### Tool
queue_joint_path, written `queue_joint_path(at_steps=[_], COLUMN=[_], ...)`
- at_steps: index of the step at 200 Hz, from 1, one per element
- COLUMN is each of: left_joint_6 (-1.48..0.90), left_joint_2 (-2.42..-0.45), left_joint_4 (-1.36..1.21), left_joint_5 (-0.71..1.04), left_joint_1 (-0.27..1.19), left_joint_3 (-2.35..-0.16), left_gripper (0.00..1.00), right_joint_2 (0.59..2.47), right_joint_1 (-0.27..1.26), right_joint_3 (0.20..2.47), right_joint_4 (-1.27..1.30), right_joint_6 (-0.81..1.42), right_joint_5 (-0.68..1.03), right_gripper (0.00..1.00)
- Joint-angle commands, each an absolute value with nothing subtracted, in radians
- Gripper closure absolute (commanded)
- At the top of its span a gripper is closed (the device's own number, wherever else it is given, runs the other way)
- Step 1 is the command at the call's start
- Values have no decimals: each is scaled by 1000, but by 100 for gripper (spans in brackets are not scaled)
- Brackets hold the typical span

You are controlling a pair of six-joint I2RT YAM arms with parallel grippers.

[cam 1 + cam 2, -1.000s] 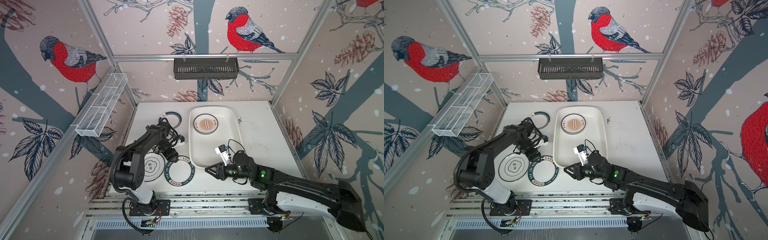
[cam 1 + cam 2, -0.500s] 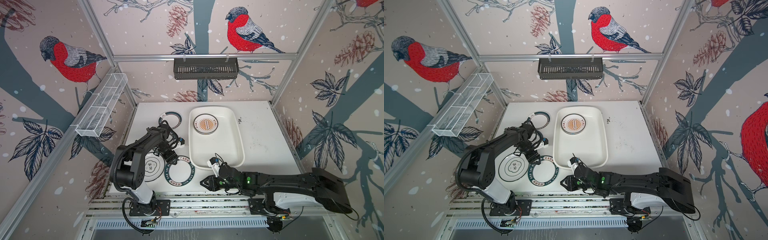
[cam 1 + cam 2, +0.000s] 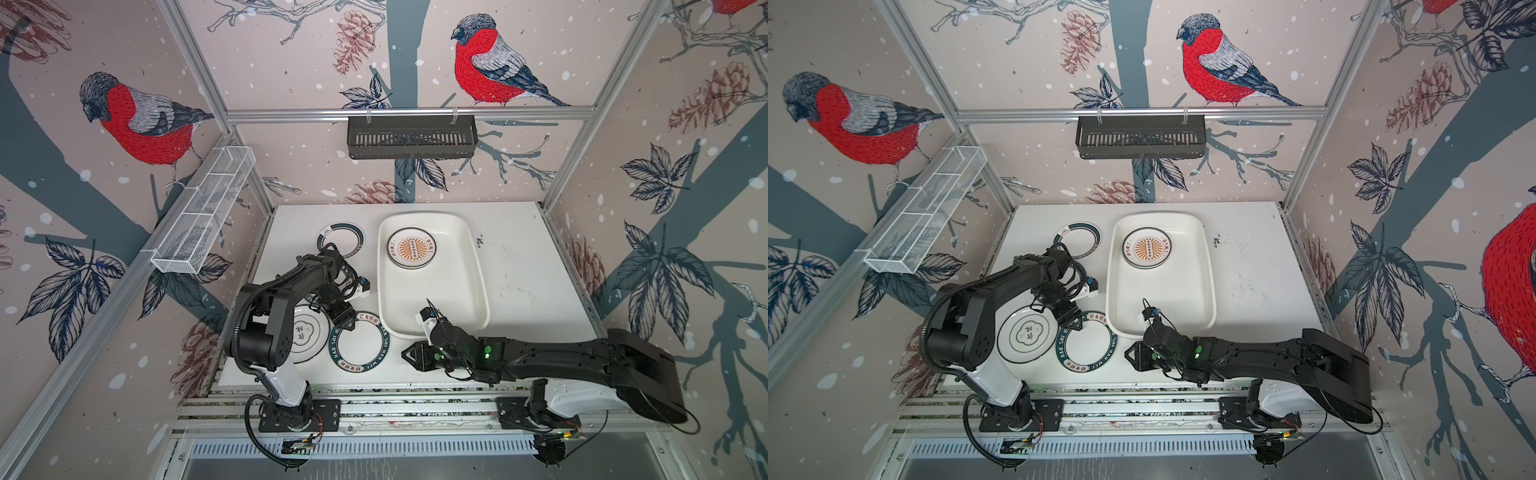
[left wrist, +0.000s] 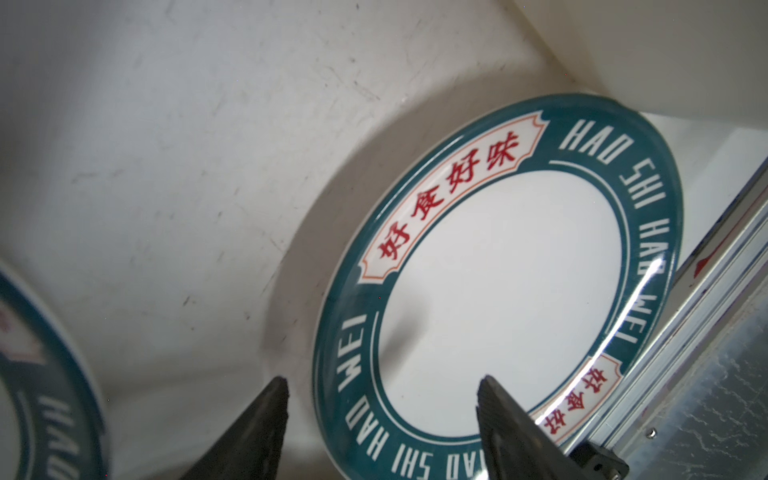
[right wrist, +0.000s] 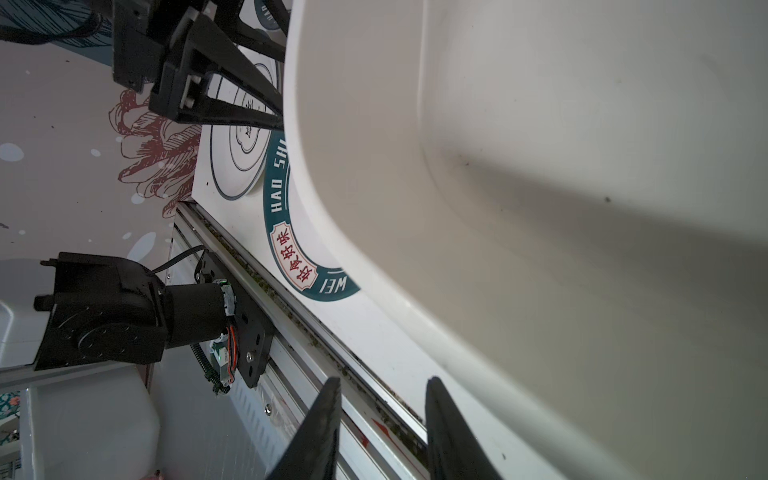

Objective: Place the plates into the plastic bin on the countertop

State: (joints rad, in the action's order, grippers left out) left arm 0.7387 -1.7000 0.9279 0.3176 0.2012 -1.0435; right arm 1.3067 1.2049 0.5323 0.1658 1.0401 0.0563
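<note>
The white plastic bin lies on the countertop with an orange sunburst plate at its far end. Left of it lie a green-lettered plate, a clover plate and, further back, a green-rimmed plate. Part of another green-rimmed plate shows in the left wrist view. My left gripper is open, its fingers straddling the lettered plate's rim. My right gripper hangs open and empty before the bin's near left corner.
A black slotted rack hangs on the back wall. A white wire-mesh basket runs along the left wall. Aluminium rails border the countertop's front edge, just below my right gripper.
My right arm has lowered its gripper before the bin's near left corner. My left gripper has edged toward the front lettered plate.
</note>
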Motion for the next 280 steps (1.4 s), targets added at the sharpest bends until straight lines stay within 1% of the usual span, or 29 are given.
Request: queue_joint_path(at_steps=[1,77,107,125,152,186,214,255,280], left_joint_6=[750,753,760,765,771,779,781,769,756], left_joint_2=[-1702,-1721,-1727,-1724,-1714,-1705,-1703,-1696,-1705], left_joint_4=[957,959,965,966,966,976,987,991,989], left_joint_5=[340,345,347,346,354,383,403,412,419], left_joint_1=[199,199,199,199,199,199,199,199,199], left_joint_3=[-1049,-1046,-1044,-1040,-1036,-1035,-1034,-1028,-1031], left_gripper=[28,29,31,32,33,34,37,40,41], right_joint_2=[1299,1260,1258,1226,1217,1224,1249,1366,1404], right_joint_1=[1190,1151,1202,1244,1294,1322,1340,1358,1358], right_joint_3=[523,506,515,505,456,370,348,317,304], right_joint_4=[179,170,166,173,236,400,495,682,731], right_joint_6=[1019,1001,998,1028,1124,1243,1299,1366,1377], right_joint_5=[34,59,82,87,55,-2,-44,-56,-69], right_gripper=[64,64,63,63,63,64,64,64,64])
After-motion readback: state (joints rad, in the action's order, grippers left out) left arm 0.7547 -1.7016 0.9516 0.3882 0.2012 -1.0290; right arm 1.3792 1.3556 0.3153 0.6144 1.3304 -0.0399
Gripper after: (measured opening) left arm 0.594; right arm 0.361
